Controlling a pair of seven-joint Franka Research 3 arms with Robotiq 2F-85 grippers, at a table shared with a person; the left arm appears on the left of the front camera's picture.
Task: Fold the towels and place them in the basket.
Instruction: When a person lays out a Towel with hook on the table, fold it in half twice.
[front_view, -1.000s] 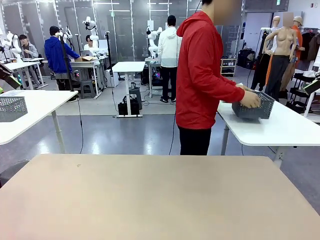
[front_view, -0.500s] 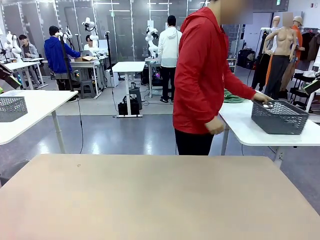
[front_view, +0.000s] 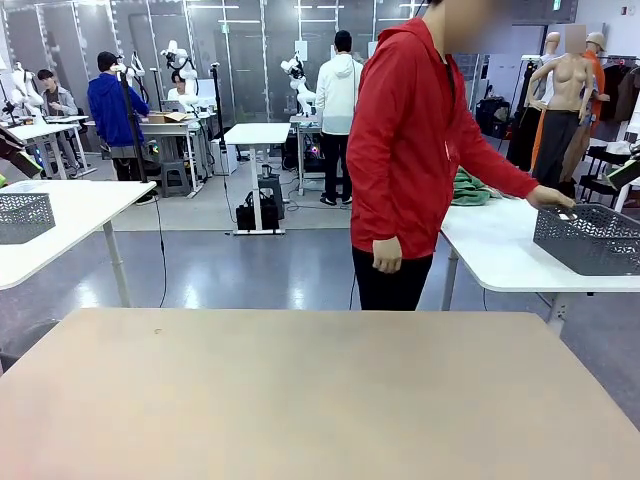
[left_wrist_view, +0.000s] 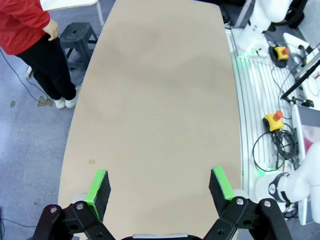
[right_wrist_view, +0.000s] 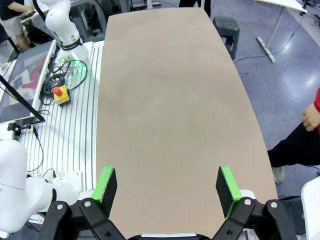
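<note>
Left claw (left_wrist_view: 159, 174) wide | right claw (right_wrist_view: 166, 171) wide | basket (front_view: 590, 245) touching person's hand (front_view: 552, 197), contents unseen

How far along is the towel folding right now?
Nothing looks done yet. In hand: the person's hand is at the rim of the basket, which stands on the white side table; a green cloth, perhaps a towel, lies heaped there, unfolded. The left gripper and right gripper hang open over the beige table, holding nothing. Left: bringing towels over, folding them, and putting them in the basket.

White tables (front_view: 75, 205), seemingly glass walls (front_view: 250, 60)
</note>
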